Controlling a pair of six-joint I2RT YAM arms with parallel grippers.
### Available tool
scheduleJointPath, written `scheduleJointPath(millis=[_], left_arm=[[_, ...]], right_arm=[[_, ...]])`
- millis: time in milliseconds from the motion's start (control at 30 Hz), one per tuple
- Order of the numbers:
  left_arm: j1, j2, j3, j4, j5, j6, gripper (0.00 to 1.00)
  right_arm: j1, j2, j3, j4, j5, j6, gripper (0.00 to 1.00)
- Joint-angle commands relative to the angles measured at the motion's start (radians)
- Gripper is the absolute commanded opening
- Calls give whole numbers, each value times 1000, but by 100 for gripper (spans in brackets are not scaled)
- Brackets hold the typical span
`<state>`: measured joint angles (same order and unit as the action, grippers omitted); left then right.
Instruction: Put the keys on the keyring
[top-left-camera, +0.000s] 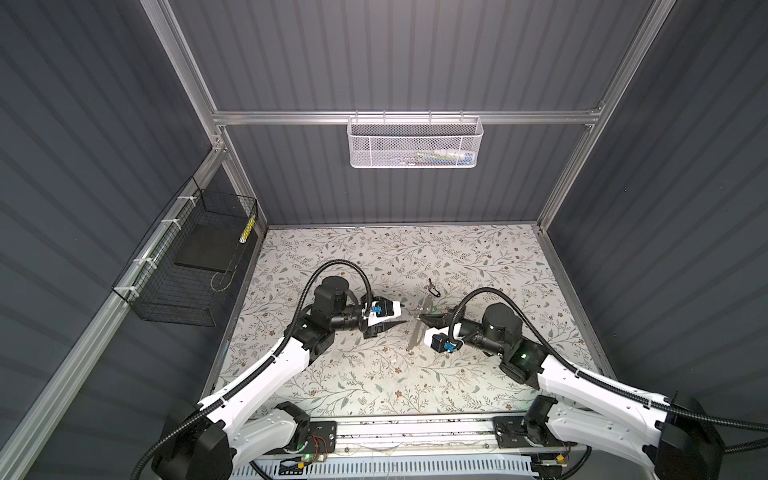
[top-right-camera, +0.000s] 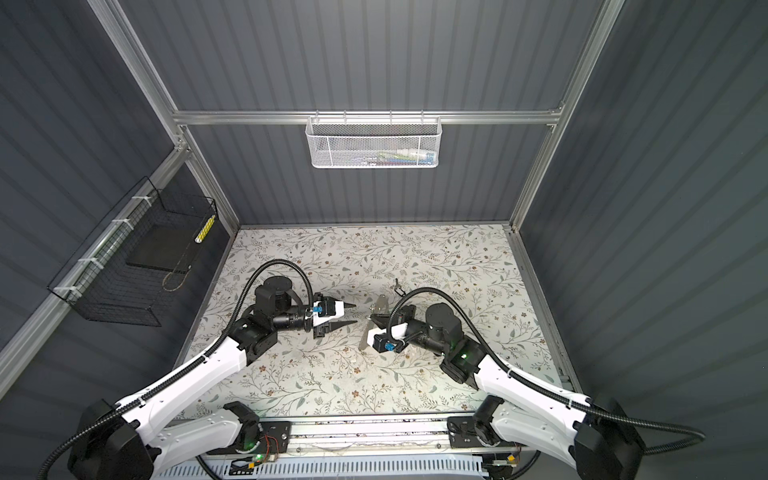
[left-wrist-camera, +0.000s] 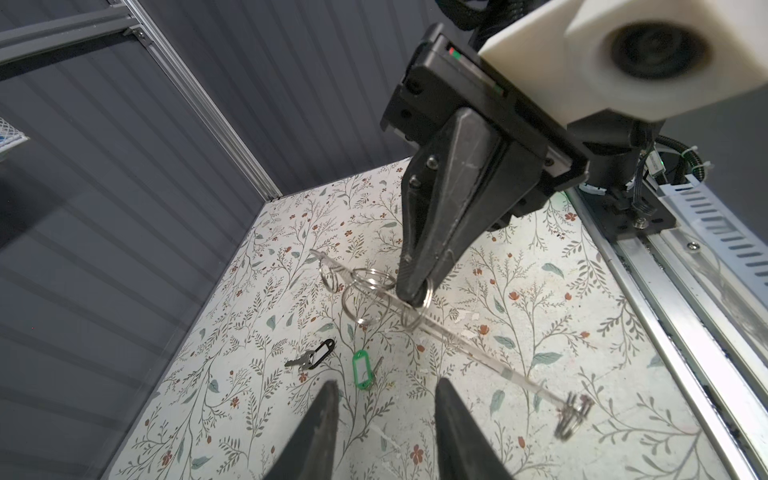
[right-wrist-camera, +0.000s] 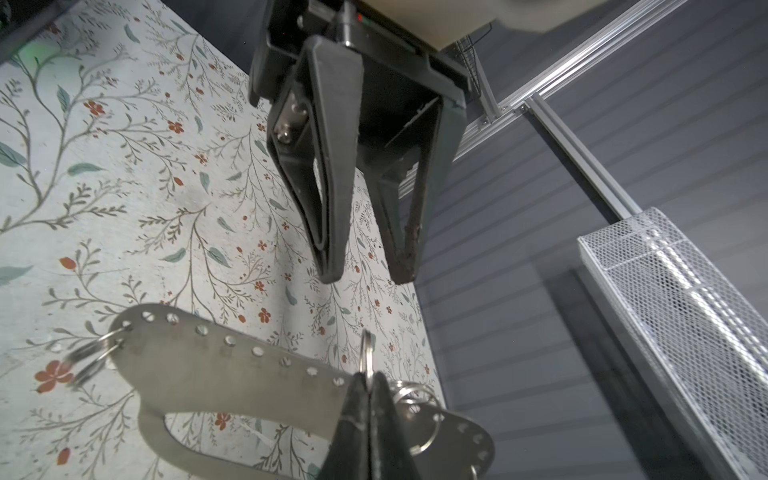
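While the right gripper (right-wrist-camera: 369, 419) was pinched shut on a split ring (right-wrist-camera: 365, 353) threaded through a perforated metal plate (right-wrist-camera: 249, 374), the left gripper (left-wrist-camera: 388, 415) faced it tip to tip, its fingers (left-wrist-camera: 328, 415) partly apart with nothing between them. The plate carried further rings; whether its low end touched the table (left-wrist-camera: 540, 316) could not be told. Beyond and below the left fingertips, a green key tag lay flat on the table, a small metal piece, probably a key (left-wrist-camera: 379, 365), touching it; whether that was threaded on could not be told. Just past it lay a black tag (left-wrist-camera: 320, 354) with its own key. The step in hand appeared to be a two-handed steadying of the ringed plate. The next move would call for the left fingers to close on a ring or the plate's edge without jarring the pinched ring loose.
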<state>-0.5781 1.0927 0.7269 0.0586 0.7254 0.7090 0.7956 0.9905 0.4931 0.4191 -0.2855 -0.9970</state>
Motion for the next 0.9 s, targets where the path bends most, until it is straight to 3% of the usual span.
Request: scheduleJointPath(millis=[0,200,500,867], left_arm=[[-2,-20,28,-36,17,36,39],[-15,-3,28,-16,35,33,35],[-91,28,36,63,-45,32,29],[-120,44,40,91,-55,28,25]], right_arm=[[14,6,-12,96,70,-73,0],[19,13,-22,133,79,-87,0],[19,7,-2,75,49,-48,0],[19,4,32,3,27,-11,0]])
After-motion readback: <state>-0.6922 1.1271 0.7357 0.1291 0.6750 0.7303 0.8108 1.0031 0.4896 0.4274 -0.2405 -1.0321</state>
